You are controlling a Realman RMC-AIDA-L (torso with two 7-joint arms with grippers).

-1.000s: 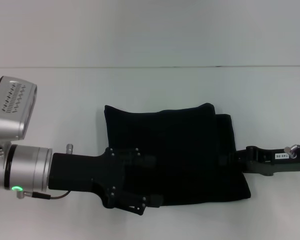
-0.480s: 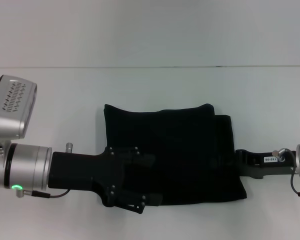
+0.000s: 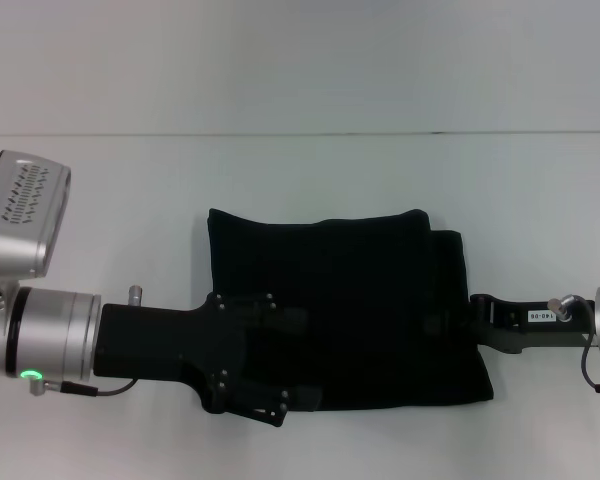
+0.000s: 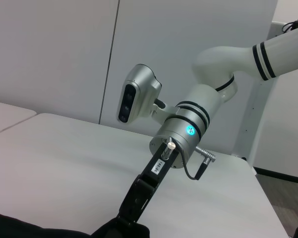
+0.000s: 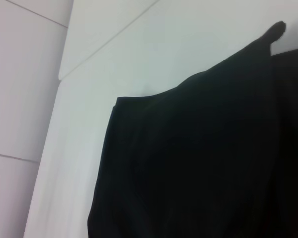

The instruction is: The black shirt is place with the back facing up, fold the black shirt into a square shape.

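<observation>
Black shirt (image 3: 345, 305) mid-table, folded to near-square slab. Left gripper (image 3: 265, 375) overlaps its left-near corner, right gripper (image 3: 475, 320) touches right edge. Right one closer, opposite sides. Finger state: left open, right cannot tell.

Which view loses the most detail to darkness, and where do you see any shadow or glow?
Right wrist view: the black shirt is a flat dark mass, its folds barely showing. Head view: soft even light, faint shadow along the shirt's near edge, a green lamp glowing on the left arm. Left wrist view: a blue lamp on the right arm.

Plain black shirt (image 3: 345, 300) lies on a white table (image 3: 300, 170).
</observation>
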